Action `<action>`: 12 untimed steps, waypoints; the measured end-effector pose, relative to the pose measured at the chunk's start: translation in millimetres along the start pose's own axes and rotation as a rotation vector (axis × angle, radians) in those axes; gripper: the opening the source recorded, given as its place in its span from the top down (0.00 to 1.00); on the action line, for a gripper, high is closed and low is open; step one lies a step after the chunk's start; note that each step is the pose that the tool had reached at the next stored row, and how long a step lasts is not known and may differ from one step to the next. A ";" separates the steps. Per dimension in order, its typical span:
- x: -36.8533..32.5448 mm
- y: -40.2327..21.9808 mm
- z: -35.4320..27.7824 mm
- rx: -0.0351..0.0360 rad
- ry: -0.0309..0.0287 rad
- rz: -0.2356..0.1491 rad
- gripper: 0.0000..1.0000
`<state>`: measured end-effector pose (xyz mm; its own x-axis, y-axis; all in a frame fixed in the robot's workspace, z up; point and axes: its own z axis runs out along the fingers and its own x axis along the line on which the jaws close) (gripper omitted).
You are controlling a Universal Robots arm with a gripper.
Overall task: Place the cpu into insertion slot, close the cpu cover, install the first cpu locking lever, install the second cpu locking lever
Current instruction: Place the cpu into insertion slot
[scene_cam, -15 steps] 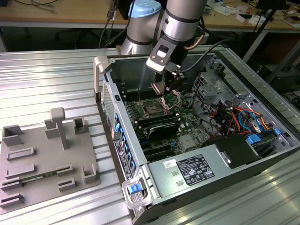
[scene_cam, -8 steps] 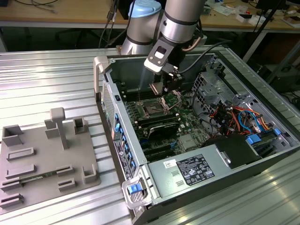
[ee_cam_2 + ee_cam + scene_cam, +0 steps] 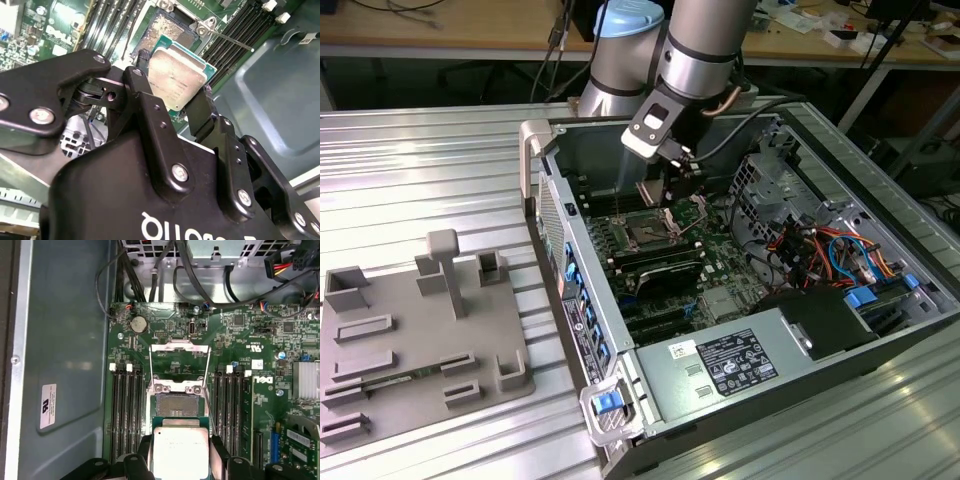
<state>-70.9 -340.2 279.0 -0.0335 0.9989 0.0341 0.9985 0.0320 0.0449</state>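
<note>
Fingers pinch the cpu near the uncovered insertion slot.

cpu top: silver-grey metal, dull brushed sheen, thin green board edge round it. gripper fingers: black, matt, smooth, with shiny steel screw heads. insertion slot: dark grainy bed, bright metal rim. cpu cover: thin bare metal frame, slight gloss. motherboard: green, lacquered, semi-gloss. memory slots: black plastic. case wall: grey sheet metal, smooth, satin. table: ribbed bare metal, reflective. fixture: matt grey plastic
</note>
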 end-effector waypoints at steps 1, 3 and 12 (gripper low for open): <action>1.8 -0.1 3.2 0.0024 -0.0002 0.001 0.45; 4.3 -0.1 6.4 0.0052 -0.0015 0.002 0.45; 11.7 0.2 15.7 0.0076 -0.0438 0.001 0.45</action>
<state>-70.4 -328.0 263.7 -0.0305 0.9995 -0.0095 0.9988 0.0308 0.0373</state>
